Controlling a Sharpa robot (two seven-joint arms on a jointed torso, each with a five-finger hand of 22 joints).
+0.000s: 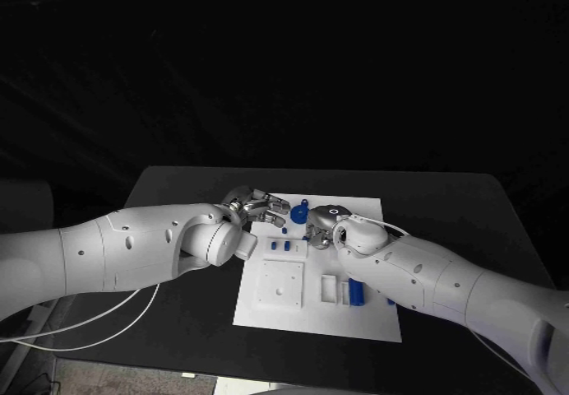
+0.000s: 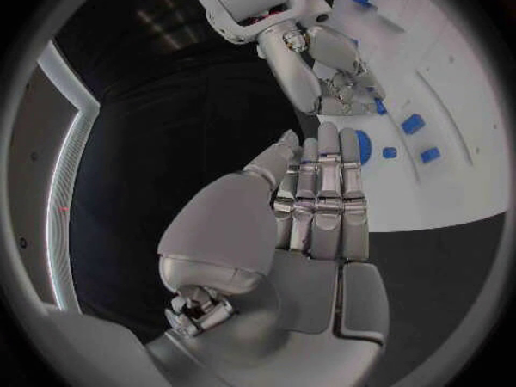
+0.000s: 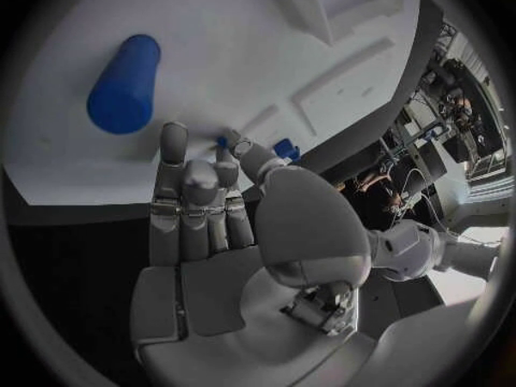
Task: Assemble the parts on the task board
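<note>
Head view: the board (image 1: 318,313) lies in the middle of the table (image 1: 474,197), and both hands meet over its far edge. The left hand (image 1: 259,206) hovers at the far left corner; the right hand (image 1: 322,224) sits just beside it, further in. A blue cylinder (image 1: 300,214) stands or lies between them near the far edge. Small pegs (image 1: 282,244) lie a little nearer the robot, and a long blue part (image 1: 356,292) lies beside a slot toward the right edge. Most parts look loose, so I judge the assembly barely begun.

Left wrist view: the left hand (image 2: 317,202) has straight, close-set fingers with nothing in them, released. Beyond its fingertips lie the cylinder (image 2: 364,146) and several pegs (image 2: 414,125) on the board (image 2: 451,172). The right hand (image 2: 339,77) reaches down to the board there.

Right wrist view: the right hand (image 3: 205,206) holds its fingers extended over the board (image 3: 269,52), with a small blue piece (image 3: 223,140) at its fingertips and another (image 3: 285,150) by the thumb. Whether it pinches either I cannot tell. The cylinder (image 3: 124,84) lies free on the board nearby.
</note>
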